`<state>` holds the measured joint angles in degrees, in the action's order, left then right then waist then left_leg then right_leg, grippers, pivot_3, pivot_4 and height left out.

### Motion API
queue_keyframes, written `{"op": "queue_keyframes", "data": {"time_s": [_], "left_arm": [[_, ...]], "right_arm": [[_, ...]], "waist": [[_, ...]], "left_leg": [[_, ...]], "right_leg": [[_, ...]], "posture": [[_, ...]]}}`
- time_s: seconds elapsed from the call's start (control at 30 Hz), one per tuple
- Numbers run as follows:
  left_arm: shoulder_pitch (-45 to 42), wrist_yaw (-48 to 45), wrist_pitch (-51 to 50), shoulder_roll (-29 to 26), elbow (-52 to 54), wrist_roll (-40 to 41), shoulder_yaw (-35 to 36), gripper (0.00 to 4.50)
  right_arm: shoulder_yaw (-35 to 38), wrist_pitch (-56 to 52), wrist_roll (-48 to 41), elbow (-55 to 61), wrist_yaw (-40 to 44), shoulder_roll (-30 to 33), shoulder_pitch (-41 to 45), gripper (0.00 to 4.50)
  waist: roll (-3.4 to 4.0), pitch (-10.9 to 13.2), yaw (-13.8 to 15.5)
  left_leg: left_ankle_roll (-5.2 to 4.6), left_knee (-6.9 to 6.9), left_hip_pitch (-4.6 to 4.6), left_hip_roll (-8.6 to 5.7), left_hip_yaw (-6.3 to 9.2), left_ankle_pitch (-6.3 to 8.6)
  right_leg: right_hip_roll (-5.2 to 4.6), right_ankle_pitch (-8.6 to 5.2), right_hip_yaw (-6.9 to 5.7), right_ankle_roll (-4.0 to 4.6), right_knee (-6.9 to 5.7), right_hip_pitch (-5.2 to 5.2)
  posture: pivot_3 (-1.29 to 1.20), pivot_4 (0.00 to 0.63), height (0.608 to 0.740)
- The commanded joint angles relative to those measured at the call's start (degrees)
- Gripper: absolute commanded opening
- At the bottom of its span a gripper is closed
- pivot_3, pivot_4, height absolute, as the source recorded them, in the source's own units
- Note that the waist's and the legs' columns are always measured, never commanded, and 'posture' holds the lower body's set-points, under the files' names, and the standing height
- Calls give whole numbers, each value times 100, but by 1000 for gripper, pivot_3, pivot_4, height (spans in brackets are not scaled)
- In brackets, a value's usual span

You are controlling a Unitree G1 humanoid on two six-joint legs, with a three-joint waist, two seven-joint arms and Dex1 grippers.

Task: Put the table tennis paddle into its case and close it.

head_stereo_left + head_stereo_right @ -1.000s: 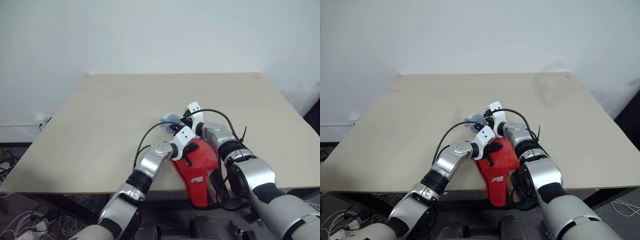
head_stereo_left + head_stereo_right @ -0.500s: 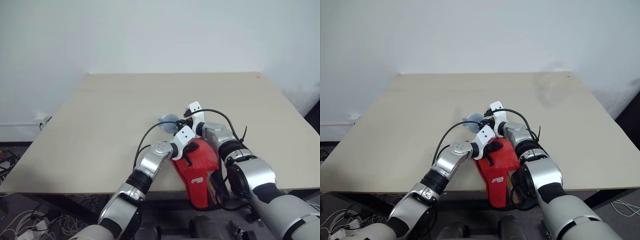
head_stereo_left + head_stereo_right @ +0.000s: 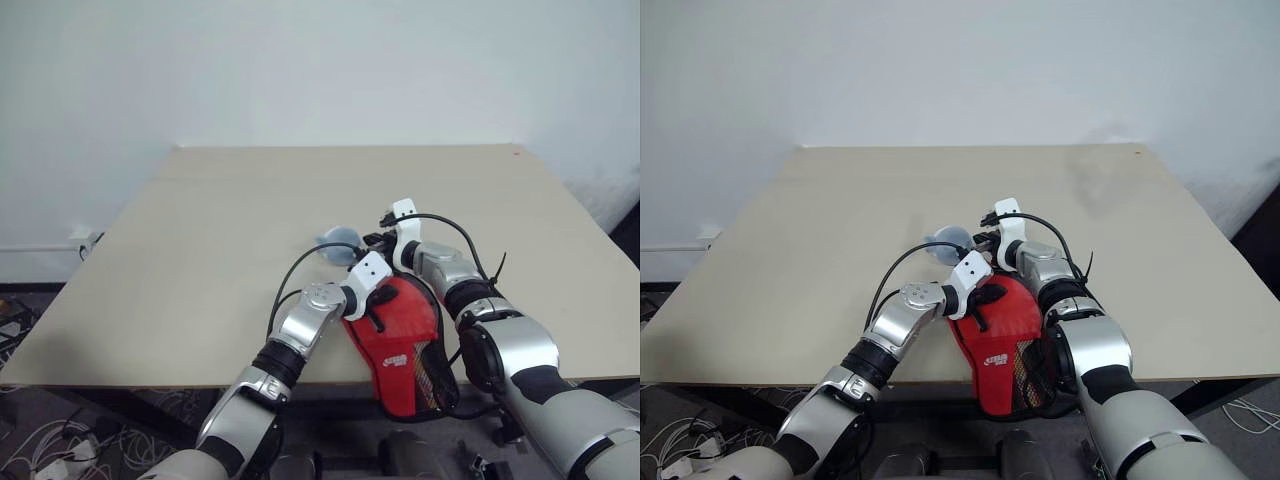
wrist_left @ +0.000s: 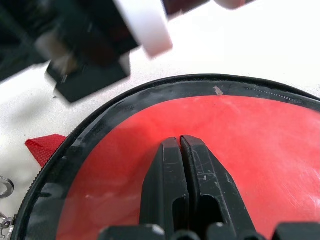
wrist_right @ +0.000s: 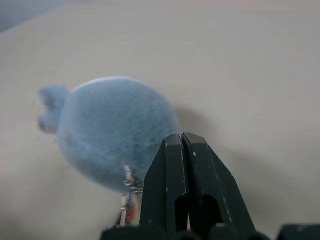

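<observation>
The table (image 3: 200, 250) is mostly bare. The case (image 3: 400, 345) lies at its near edge, tail end hanging over, partly covered by both arms. Can't make out the paddle at all. Left gripper (image 4: 181, 142) is pressed shut on the case's red panel, holding nothing. Right gripper (image 5: 182, 140) is fully closed by a fluffy blue pom-pom (image 5: 112, 127); whether it pinches the little chain there is hard to tell.
</observation>
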<state>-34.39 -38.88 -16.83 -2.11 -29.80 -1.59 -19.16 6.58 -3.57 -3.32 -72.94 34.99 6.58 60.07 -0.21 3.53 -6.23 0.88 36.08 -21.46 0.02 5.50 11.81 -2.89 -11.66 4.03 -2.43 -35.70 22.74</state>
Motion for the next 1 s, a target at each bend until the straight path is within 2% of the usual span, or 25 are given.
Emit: {"op": "queue_keyframes", "data": {"time_s": [0.03,0.13,0.17,0.2,0.43,0.67,1.0], "left_arm": [[145,56,-236,-69,-355,-156,-91,0],[131,53,-219,-59,-389,-157,-93,0],[127,51,-213,-56,-399,-158,-95,0],[125,49,-210,-56,-403,-159,-95,0],[127,43,-205,-57,-404,-162,-102,0],[149,51,-224,-66,-369,-162,-98,0],[167,66,-256,-76,-339,-160,-85,0]], "right_arm": [[157,115,-156,272,-13,117,74,28],[258,112,-250,310,235,140,52,28],[276,115,-269,317,283,137,48,415],[284,117,-279,322,301,135,45,548],[212,55,-244,290,442,5,106,2340],[90,-67,-122,245,463,-105,159,4458],[-77,-546,-89,352,785,206,146,4485]], "waist": [[0,0,0],[0,0,0],[0,0,-1],[0,0,0],[0,0,0],[0,0,1],[1,0,2]], "left_leg": [[0,0,0,0,0,0],[0,0,0,0,0,0],[0,0,0,0,0,0],[0,0,0,0,0,0],[0,0,0,0,0,0],[0,0,-2,-2,2,0],[-2,-7,-3,-2,3,4]], "right_leg": [[0,0,0,0,0,0],[0,0,0,0,0,0],[0,0,0,0,0,0],[0,0,1,0,0,-1],[0,0,0,-1,0,0],[0,-3,1,-6,1,0],[0,-9,1,-16,1,1]], "posture": [[0,0,740],[0,0,740],[0,0,740],[0,0,740],[0,0,740],[0,0,740],[0,0,740]]}}
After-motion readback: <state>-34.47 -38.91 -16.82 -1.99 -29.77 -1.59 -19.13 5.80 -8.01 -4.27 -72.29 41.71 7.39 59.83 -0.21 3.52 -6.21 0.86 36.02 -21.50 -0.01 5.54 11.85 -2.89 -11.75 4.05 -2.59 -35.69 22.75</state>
